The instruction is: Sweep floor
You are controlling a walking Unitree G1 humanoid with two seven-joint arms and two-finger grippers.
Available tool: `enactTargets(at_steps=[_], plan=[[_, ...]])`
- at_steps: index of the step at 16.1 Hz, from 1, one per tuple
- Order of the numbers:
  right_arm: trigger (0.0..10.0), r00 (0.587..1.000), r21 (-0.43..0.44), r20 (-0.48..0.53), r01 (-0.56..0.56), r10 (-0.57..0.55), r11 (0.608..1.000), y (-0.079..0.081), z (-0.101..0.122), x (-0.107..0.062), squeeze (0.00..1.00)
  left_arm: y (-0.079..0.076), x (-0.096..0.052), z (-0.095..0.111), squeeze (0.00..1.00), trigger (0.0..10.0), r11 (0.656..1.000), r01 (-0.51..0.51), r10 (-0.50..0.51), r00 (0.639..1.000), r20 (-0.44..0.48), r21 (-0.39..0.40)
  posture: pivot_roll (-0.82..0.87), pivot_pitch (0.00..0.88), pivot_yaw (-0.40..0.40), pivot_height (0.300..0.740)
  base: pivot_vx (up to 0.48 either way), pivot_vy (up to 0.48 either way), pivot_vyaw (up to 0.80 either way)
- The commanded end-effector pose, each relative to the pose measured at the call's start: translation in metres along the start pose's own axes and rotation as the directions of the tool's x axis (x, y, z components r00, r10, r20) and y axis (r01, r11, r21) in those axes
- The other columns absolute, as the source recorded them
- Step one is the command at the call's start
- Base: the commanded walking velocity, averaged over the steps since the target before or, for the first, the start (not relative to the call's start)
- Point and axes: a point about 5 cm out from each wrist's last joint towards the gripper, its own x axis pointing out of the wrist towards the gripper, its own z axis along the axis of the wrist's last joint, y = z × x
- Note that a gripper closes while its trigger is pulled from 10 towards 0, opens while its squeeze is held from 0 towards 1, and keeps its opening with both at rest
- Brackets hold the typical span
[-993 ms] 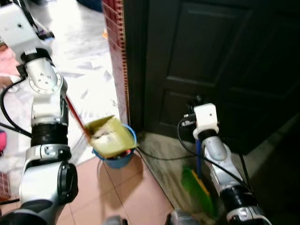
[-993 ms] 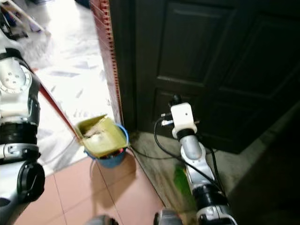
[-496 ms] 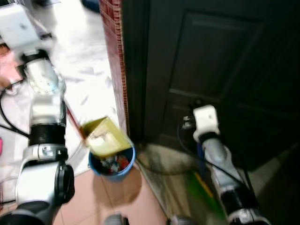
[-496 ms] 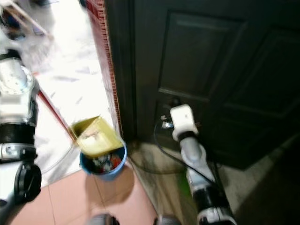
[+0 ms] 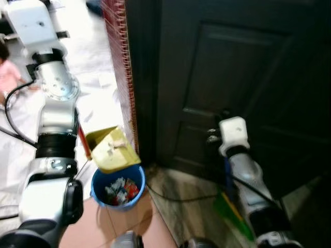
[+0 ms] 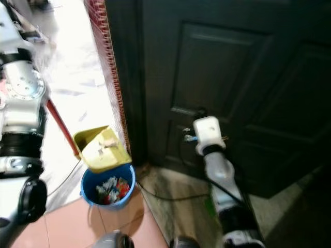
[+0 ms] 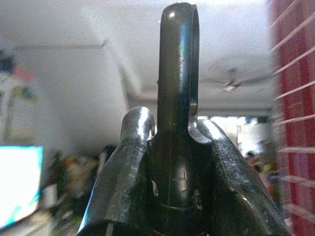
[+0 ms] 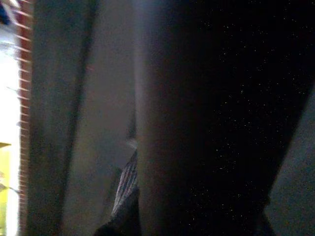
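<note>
A yellow dustpan (image 5: 111, 150) hangs tilted just above the back rim of a blue bucket (image 5: 119, 187) that holds bits of rubbish. Its red handle (image 5: 81, 138) runs up behind my raised left arm. In the left wrist view my left gripper (image 7: 170, 162) is shut on the handle's dark looped end (image 7: 178, 59). My right arm reaches forward by the door, beside a broom with a blue handle (image 5: 227, 173) and green bristles (image 5: 232, 214) on the floor. The right wrist view is dark and shows a broad dark shaft close up.
A dark panelled door (image 5: 232, 77) stands straight ahead, with a red brick wall edge (image 5: 118, 62) to its left. A black cable (image 5: 176, 196) lies across the floor at the door's foot. A person in pink (image 5: 8, 72) is at the far left on the bright floor.
The camera has shifted. The dustpan, which covered the bucket's mouth, has lifted and tipped back, so the rubbish inside the bucket shows.
</note>
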Motion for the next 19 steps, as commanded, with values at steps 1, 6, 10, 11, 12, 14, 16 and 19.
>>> enactTargets(at_steps=[1, 6, 10, 11, 12, 14, 16, 19], plan=[[10.0, 1.000, 0.005, 0.029, 0.003, -0.004, 1.000, -0.003, 0.007, 0.003, 0.00, -0.004, 0.007, 0.018, 0.00, 10.0, 0.999, 0.032, -0.034, 0.996, 0.082, 0.024, -0.12, 0.000, 0.025, 0.740, 0.000, 0.000, 0.00], [10.0, 1.000, 0.000, 0.024, 0.002, -0.002, 1.000, -0.003, 0.006, 0.004, 0.00, -0.007, 0.006, 0.017, 0.00, 10.0, 0.994, 0.096, -0.100, 0.993, 0.069, 0.058, -0.12, 0.000, 0.025, 0.740, 0.000, 0.000, 0.00], [10.0, 1.000, -0.004, 0.025, -0.002, 0.002, 1.000, -0.003, 0.007, 0.006, 0.00, -0.012, 0.007, 0.019, 0.00, 10.0, 0.985, 0.153, -0.157, 0.987, 0.045, 0.081, -0.11, 0.000, 0.020, 0.740, 0.000, 0.000, 0.00], [10.0, 1.000, -0.005, 0.024, -0.004, 0.005, 1.000, -0.003, 0.006, 0.007, 0.00, -0.019, 0.005, 0.016, 0.00, 10.0, 0.969, 0.225, -0.228, 0.974, 0.015, 0.105, -0.11, 0.000, 0.019, 0.740, 0.000, 0.000, 0.00], [10.0, 1.000, -0.006, 0.023, -0.006, 0.006, 1.000, -0.003, 0.006, 0.008, 0.00, -0.028, 0.001, 0.015, 0.00, 10.0, 0.947, 0.309, -0.310, 0.951, -0.001, 0.093, -0.11, 0.000, 0.019, 0.740, 0.000, 0.000, 0.00], [10.0, 1.000, -0.006, 0.021, -0.010, 0.010, 1.000, -0.002, 0.006, 0.009, 0.00, -0.055, -0.014, 0.023, 0.00, 10.0, 0.867, 0.495, -0.498, 0.865, 0.059, 0.057, -0.10, 0.000, 0.016, 0.740, 0.000, 0.000, 0.00], [10.0, 1.000, -0.004, 0.023, -0.011, 0.011, 1.000, -0.001, 0.006, 0.009, 0.00, -0.068, -0.026, 0.029, 0.00, 10.0, 0.809, 0.587, -0.584, 0.805, 0.104, 0.002, -0.10, 0.000, 0.018, 0.740, 0.000, 0.000, 0.00], [10.0, 1.000, -0.004, 0.023, -0.007, 0.007, 1.000, -0.001, 0.005, 0.008, 0.00, -0.077, -0.042, 0.034, 0.00, 10.0, 0.777, 0.629, -0.626, 0.764, 0.157, 0.039, -0.10, 0.000, 0.023, 0.740, 0.000, 0.000, 0.00]])
